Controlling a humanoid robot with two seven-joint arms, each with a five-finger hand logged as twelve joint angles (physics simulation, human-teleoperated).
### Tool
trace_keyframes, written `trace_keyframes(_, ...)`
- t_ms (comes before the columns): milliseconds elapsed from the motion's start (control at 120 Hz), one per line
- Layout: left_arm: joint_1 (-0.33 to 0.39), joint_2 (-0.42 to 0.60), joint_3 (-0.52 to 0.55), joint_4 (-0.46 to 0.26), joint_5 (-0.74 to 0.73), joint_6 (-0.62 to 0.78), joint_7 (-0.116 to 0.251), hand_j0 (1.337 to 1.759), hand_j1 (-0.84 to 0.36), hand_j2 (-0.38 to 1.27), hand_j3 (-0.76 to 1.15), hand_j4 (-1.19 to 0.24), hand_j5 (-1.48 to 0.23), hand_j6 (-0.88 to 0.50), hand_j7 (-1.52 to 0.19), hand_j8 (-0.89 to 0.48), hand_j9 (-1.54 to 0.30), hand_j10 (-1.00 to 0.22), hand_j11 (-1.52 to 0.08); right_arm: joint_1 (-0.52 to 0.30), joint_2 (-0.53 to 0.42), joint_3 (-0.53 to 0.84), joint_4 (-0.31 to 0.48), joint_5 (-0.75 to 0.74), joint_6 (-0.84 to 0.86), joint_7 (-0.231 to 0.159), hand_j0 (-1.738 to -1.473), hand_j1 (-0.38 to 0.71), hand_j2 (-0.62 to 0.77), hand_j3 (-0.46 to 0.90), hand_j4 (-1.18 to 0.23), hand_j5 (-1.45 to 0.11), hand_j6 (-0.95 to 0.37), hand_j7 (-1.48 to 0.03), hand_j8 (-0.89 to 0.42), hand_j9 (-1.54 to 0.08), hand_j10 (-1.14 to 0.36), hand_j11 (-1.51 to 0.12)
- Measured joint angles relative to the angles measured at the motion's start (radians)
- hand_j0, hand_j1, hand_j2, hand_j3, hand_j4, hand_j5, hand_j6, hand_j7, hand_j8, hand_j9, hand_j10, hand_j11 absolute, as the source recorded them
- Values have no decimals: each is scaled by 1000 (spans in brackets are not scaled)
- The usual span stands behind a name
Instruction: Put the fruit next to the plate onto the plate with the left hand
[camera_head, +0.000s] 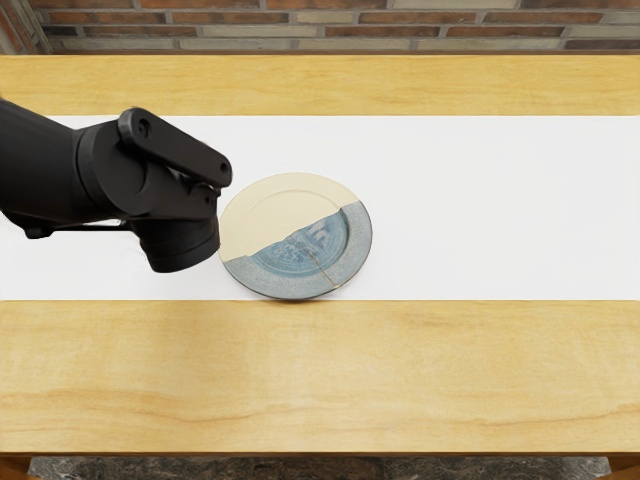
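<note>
Head view gives you the left arm (40, 165) coming in from the left edge, black and bulky, with the left hand (178, 222) low over the white runner (480, 200), just beside the left rim of the plate (275, 205). From this angle you see only the back and wrist of the hand, so you cannot tell whether it is wide, narrow or holding something. A black link on top of the wrist slants toward the plate's upper left edge.

The fruit does not show to you anywhere. The spot beside the plate's left rim is covered by the hand, so you cannot tell whether it lies under there. The plate's face is bare: cream glaze on its upper left half, blue-grey on its lower right.

The plate sits flat near the runner's front edge, left of centre. The runner crosses the wooden table (320, 370) from side to side, with bare wood in front and behind. A brick wall (320, 25) runs along the top.
</note>
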Motion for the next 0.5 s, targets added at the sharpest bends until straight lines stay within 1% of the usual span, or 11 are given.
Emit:
trace_keyframes(83, -8, -2, -25, -7, 0, 0, 12, 1654, -348, 237, 0, -669, -961, -490, -935, -357, -934, -519, -929, 0, 0, 0, 0, 0, 0, 0, -1658, -303, -7, 0, -39, -50, -39, -50, -39, -50, -39, -50)
trace_keyframes(375, -24, -2, -95, -18, 1, 0, 49, 1653, -334, 203, 0, -673, -956, -497, -925, -360, -933, -522, -929, 0, 0, 0, 0, 0, 0, 0, -1658, -303, -7, 0, -39, -50, -39, -50, -39, -50, -39, -50)
trace_keyframes(500, -24, -2, -137, -17, 1, 0, 58, 1653, -334, 209, 0, -673, -956, -500, -924, -361, -934, -523, -930, 0, 0, 0, 0, 0, 0, 0, -1658, -303, -7, 0, -39, -50, -39, -50, -39, -50, -39, -50)
